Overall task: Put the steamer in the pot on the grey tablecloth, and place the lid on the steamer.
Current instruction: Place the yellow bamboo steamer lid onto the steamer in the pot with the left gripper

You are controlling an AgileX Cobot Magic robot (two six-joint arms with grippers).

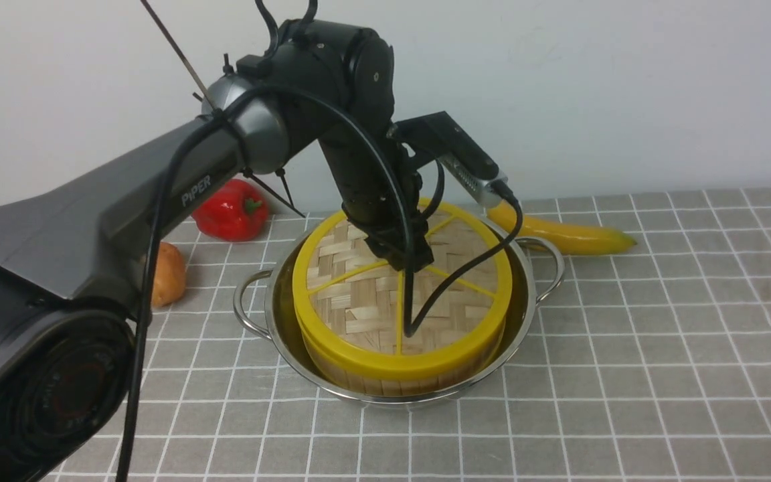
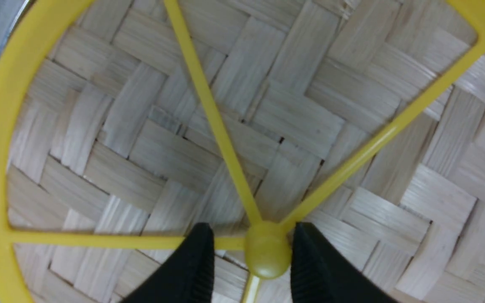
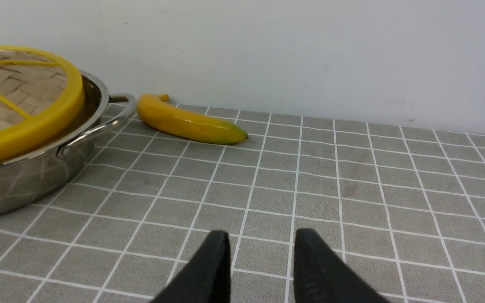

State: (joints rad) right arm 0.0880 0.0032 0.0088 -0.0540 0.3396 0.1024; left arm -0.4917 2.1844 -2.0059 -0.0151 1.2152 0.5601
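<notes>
Over the lid (image 1: pixel 359 301) seated on the steamer (image 1: pixel 375 383) in the pot (image 1: pixel 527 294), my left claw (image 2: pixel 253 229) straddles its hub (image 2: pixel 267 252), narrowly parted; my right claw (image 3: pixel 262 233) stands parted, holding nothing.

The left claw (image 1: pixel 404 258) is down at the middle of the lid (image 1: pixel 359 294) — jaws hidden behind the wrist, perhaps touching. It caps the steamer (image 1: pixel 385 383), seated in the pot (image 1: pixel 527 294) on the grey tablecloth (image 1: pixel 660 335) — banana (image 1: pixel 566 234) behind, red pepper (image 1: pixel 231 211) left.

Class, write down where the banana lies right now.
Front view: the banana lies on the grey tablecloth at the back, right of centre, just beyond the right handle of the pot.
</notes>
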